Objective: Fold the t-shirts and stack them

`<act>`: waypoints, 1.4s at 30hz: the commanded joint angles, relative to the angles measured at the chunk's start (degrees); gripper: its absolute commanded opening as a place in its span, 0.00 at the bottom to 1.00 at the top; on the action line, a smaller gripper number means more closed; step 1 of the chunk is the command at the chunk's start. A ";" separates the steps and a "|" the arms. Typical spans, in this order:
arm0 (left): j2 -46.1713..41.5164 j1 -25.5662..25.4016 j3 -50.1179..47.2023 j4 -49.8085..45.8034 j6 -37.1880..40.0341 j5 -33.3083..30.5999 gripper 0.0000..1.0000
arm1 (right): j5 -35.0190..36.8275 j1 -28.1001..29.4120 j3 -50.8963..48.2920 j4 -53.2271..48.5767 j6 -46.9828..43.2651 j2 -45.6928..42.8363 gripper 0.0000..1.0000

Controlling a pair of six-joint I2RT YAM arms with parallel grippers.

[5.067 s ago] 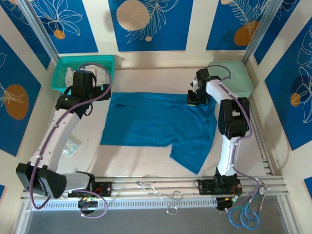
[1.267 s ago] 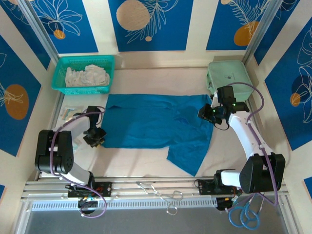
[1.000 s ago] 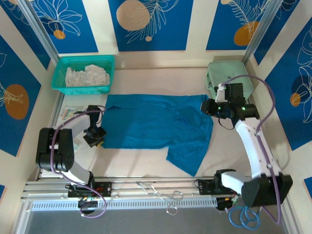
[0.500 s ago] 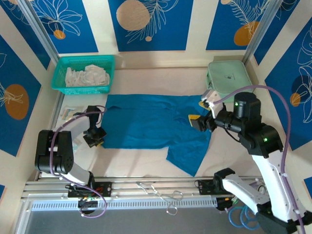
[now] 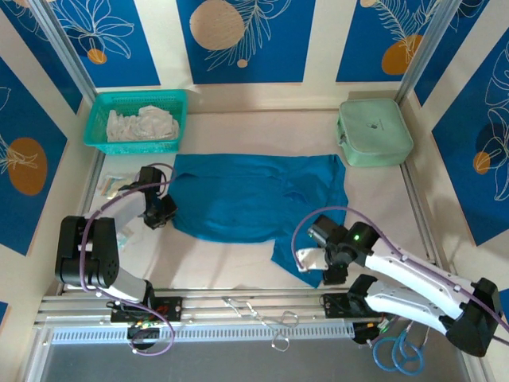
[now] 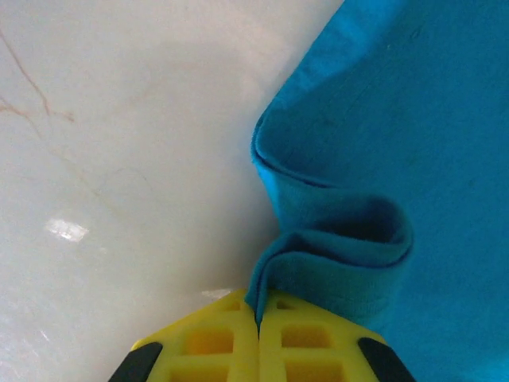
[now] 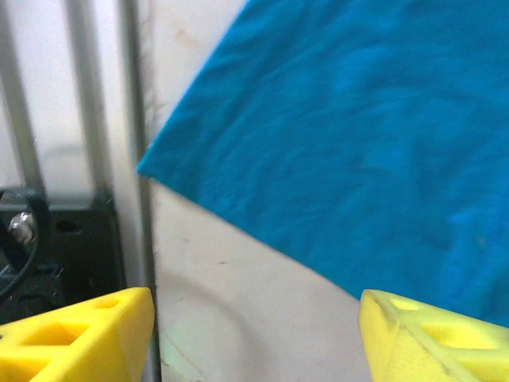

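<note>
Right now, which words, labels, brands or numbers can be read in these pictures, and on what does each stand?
No text can be read.
Pale green rounded case: one small dark mark, too small to read.
Plain teal-blue fabric t-shirt: no print.
Small pale packet left of the t-shirt: too small to tell.

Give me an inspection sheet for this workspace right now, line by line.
Surface: pale table, faint scuffs.
Job's things: one teal t-shirt spread out, left edge curled.
Clutter: basket of white cloths far left; mint case far right; scissors at near edge.
Grippers: left gripper shut on the t-shirt's left edge; right gripper open above its near corner.
Cables: purple cables along both arms.
Surroundings: blue floral wall panels.
</note>
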 commanded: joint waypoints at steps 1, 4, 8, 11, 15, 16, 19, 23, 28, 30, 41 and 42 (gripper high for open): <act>-0.96 -0.03 -0.28 0.80 1.29 0.97 0.00 | 1.63 4.23 -2.99 1.23 -1.71 -0.01 0.69; -0.76 -0.03 -0.05 0.61 1.42 0.89 0.00 | 1.97 9.33 -5.14 4.86 -1.48 1.54 0.67; -1.20 -0.03 -0.36 0.50 1.21 0.91 0.00 | 1.80 13.97 -5.70 7.96 -0.93 5.33 0.62; -1.72 -0.04 -0.49 0.09 1.33 0.89 0.00 | 0.87 16.63 -4.87 8.27 -0.25 7.21 0.58; -2.42 -0.03 -0.23 -0.69 1.73 0.54 0.00 | -0.69 20.17 -4.37 7.12 0.82 10.40 0.50; -2.52 -0.03 -0.10 -0.80 1.75 0.52 0.00 | -1.11 21.01 -4.37 6.79 1.00 11.26 0.48; -2.92 -0.03 -0.02 -1.01 1.83 0.53 0.00 | -2.23 23.15 -4.72 6.64 1.70 13.04 0.46; -3.22 -0.03 -0.30 -0.80 1.83 0.58 0.00 | -2.87 23.98 -5.59 8.95 2.26 15.03 0.45; -4.04 0.06 -0.67 -0.71 2.23 0.45 0.00 | -2.12 23.99 -5.51 11.15 2.08 18.77 0.43; -4.57 0.06 -0.80 -0.63 2.31 0.43 0.00 | -1.62 23.90 -5.21 11.44 2.16 20.13 0.41; -7.00 0.04 -1.99 0.93 2.82 1.83 0.00 | 4.01 19.44 -4.37 15.65 1.08 24.48 0.00; -7.01 0.06 -2.07 1.02 2.90 1.94 0.00 | 5.31 18.93 -4.46 16.38 0.99 24.61 0.00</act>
